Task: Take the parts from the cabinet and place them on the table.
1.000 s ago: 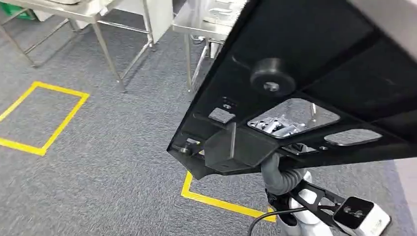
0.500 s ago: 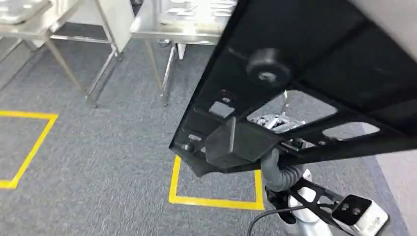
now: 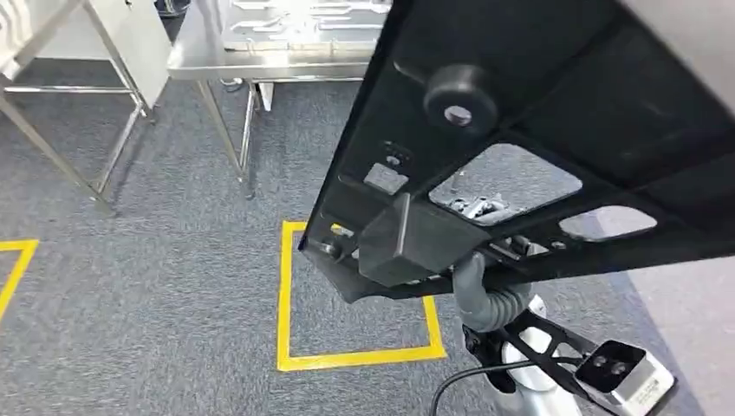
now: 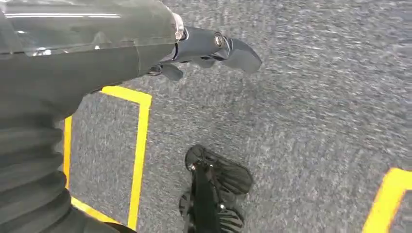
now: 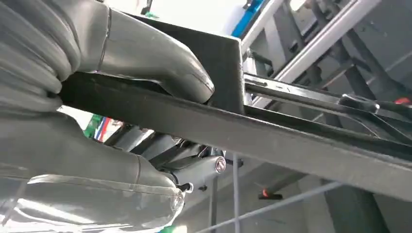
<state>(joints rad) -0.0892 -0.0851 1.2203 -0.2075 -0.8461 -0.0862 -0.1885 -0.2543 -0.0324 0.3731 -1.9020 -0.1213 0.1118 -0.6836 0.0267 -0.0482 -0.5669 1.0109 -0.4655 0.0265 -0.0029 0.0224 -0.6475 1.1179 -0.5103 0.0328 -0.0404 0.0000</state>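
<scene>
A large black metal part (image 3: pixel 555 95) with a round knob (image 3: pixel 459 95) and several cutouts is held tilted in front of me, high above the floor. My right hand (image 3: pixel 487 302) grips its lower edge from beneath. In the right wrist view the right hand (image 5: pixel 121 58) lays its thumb (image 5: pixel 165 68) over the part's edge (image 5: pixel 272 138), with its fingers under it. My left hand (image 4: pixel 145 48) hangs over the grey carpet, dark fingers (image 4: pixel 228 48) stretched out, holding nothing. A steel table (image 3: pixel 199 62) stands ahead at the back, with several flat metal parts (image 3: pixel 295 17) lying on it.
A yellow taped square (image 3: pixel 286 295) marks the carpet just below the held part. A second steel table's legs (image 3: pixel 52 147) stand at the far left, beside a pale panel (image 3: pixel 130 43). Another yellow line (image 3: pixel 13 269) shows at the left edge.
My view has swung round: the tables and yellow floor marks have slid left and nearer. The black part stays in my right hand, in the same place in the picture.
</scene>
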